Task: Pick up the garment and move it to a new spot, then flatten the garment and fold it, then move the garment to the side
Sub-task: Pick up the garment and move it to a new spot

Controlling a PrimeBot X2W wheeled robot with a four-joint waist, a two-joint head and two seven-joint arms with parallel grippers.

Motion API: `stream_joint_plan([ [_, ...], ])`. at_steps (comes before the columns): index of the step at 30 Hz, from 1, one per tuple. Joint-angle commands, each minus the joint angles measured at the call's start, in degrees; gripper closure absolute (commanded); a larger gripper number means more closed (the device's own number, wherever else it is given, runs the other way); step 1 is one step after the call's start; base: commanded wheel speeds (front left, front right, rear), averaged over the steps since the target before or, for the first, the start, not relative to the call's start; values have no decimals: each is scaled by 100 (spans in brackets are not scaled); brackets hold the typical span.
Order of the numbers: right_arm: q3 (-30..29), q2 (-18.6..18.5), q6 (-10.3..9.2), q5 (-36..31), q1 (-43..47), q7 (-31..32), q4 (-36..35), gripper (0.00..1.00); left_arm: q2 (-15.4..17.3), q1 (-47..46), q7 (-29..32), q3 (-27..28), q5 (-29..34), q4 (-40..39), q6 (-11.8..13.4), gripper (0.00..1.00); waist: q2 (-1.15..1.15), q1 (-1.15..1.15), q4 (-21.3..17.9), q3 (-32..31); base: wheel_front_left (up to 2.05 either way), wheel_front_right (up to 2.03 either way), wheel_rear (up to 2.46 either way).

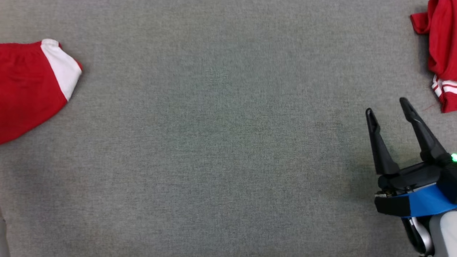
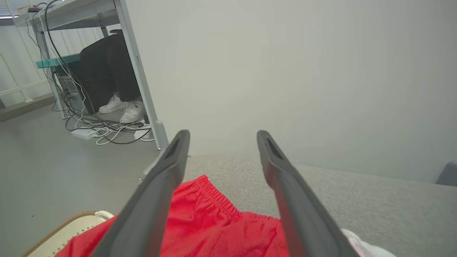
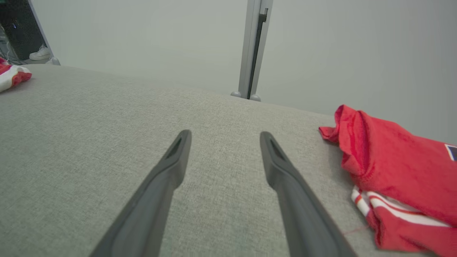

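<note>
our right gripper (image 1: 386, 106) hovers spread and empty over the grey table (image 1: 214, 150), near a crumpled red garment (image 1: 442, 43) at its right edge. our left gripper (image 2: 223, 134), also spread, hangs above folded red shorts (image 1: 25, 89) at the left edge.

The place is recognised as an office or lab workroom. In the left wrist view, a metal-legged desk (image 2: 71, 14) is seen beyond a corner of the grey fabric-covered surface (image 2: 375, 207). Loose cables (image 2: 103, 130) and a white power strip (image 2: 83, 133) are strewn on the bare floor (image 2: 53, 171). A seated person's legs (image 2: 107, 64) and white shoes (image 2: 132, 111) are tucked beneath the desk. Plain pale partition panels (image 3: 142, 35) and a metal post (image 3: 252, 46) are set behind the surface's far edge.
</note>
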Motion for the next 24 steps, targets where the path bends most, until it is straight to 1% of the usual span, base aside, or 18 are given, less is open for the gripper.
stream_joint_plan([
  [1, -88, -76, 1, -22, -60, 29, -113, 0, 89, -240, 14, -14, -38, 212, -38, 0, -2, -2, -4, 135, 0, 0, 0],
  [4, -198, -138, 1, -35, -43, 69, -285, 0, 221, -541, 172, -150, -2, 789, -73, 0, -2, -2, -37, 310, 0, 0, 0],
  [8, -240, -175, 1, -39, -15, 111, -459, 0, 391, -806, 609, -351, 68, 1594, -126, 0, -2, -2, -72, 412, 0, 0, 0],
  [10, -242, -182, 1, -40, -12, 125, -481, 0, 407, -892, 667, -383, 46, 1740, -138, 0, -2, -2, -77, 421, 0, 0, 0],
  [14, -240, -178, 1, -52, 12, 154, -531, 0, 429, -994, 1133, -535, -131, 2334, -205, 0, -2, -2, -86, 421, 0, 0, 0],
  [16, -255, -186, 1, -59, 26, 166, -539, 0, 422, -1026, 1426, -626, -196, 2576, -231, 0, -2, -2, -78, 403, 0, 0, 0],
  [19, -247, -205, 1, -49, 44, 193, -529, 0, 292, -1001, 2131, -743, -423, 2965, -245, 0, -2, -2, -67, 341, 0, 0, 0],
  [21, -221, -200, 1, -50, 54, 209, -527, 0, 236, -1024, 2556, -862, -608, 3080, -248, 0, -2, -2, -66, 298, 0, 0, 0],
  [23, -195, -200, 1, -40, 62, 215, -510, 0, 236, -1027, 2829, -916, -793, 3109, -250, 0, -2, -2, -77, 246, 0, 0, 0],
  [24, -183, -197, 1, -36, 71, 224, -505, 0, 229, -1017, 2982, -955, -893, 3117, -250, 29, -2, -2, -87, 219, 0, 0, 0],
])
